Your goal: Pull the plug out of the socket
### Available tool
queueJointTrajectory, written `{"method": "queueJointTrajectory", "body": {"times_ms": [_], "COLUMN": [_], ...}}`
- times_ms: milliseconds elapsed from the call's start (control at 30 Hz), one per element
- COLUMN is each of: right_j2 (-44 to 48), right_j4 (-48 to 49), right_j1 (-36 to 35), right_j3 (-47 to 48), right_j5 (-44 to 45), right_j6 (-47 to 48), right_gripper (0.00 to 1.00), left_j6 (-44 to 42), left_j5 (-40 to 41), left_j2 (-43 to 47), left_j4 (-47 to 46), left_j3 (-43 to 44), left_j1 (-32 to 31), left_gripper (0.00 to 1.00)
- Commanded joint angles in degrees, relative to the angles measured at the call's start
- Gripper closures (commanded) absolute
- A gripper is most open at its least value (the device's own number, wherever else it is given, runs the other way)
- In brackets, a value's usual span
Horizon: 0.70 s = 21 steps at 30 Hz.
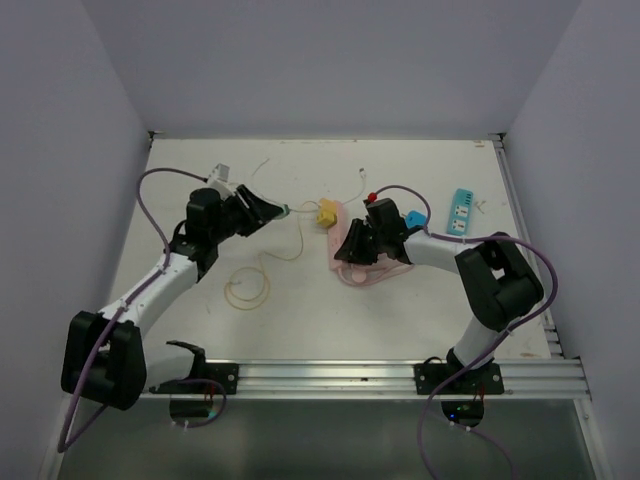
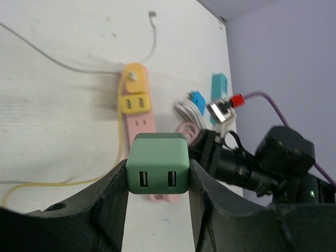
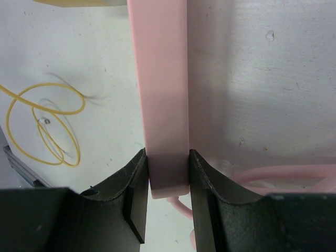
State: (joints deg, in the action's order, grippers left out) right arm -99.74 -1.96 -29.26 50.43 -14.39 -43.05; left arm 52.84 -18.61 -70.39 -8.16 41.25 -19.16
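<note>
Plug clear of socket: my left gripper [image 2: 157, 178] is clamped on the mint-green two-port USB charger plug [image 2: 157, 160], which sits off to the left of the long pink plastic power strip [image 3: 160, 79] and apart from it, around the middle of the white tabletop [image 1: 200, 160]. The strip's long axis runs from the near edge toward the far edge. My right gripper [image 3: 167, 173] is closed across its near end, pinning it down. A yellow charger plug [image 2: 133, 103] remains seated at the strip's far end.
</note>
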Motion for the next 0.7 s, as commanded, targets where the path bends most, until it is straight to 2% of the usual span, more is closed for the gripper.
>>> {"method": "queueJointTrajectory", "body": {"times_ms": [0,133,333,433,533,633,667], "right_j2": [-6.8,-7.0,-7.2,-7.2,-7.5,-8.0,-8.1], "right_j4": [-16.7,-16.3,-15.8,-15.5,-15.4,-15.4,-15.5], "right_j1": [2.1,2.2,2.2,2.2,2.2,2.2,2.1], "right_j3": [-5.6,-5.4,-5.4,-5.3,-5.3,-5.0,-5.0], "right_j5": [13.1,12.3,11.2,10.8,10.3,9.3,9.2], "right_j6": [4.8,5.3,5.9,6.2,6.6,7.1,7.3], "right_gripper": [1.00,1.00,1.00,1.00,1.00,1.00,1.00], "left_j6": [-3.1,-4.8,-5.4,-5.6,-5.5,-5.2,-5.3], "left_j5": [0.7,-0.8,-2.5,-3.1,-2.8,-1.3,-0.8], "left_j2": [0.7,-3.3,-11.2,-15.2,-18.1,-18.7,-18.7], "left_j4": [4.5,6.3,3.2,2.2,2.0,2.5,2.9], "left_j3": [-1.1,-0.3,0.1,0.8,1.1,1.1,1.2], "left_j1": [8.3,17.5,24.8,26.1,26.4,26.5,26.5], "left_gripper": [1.00,1.00,1.00,0.91,0.78,0.64,0.56]}}
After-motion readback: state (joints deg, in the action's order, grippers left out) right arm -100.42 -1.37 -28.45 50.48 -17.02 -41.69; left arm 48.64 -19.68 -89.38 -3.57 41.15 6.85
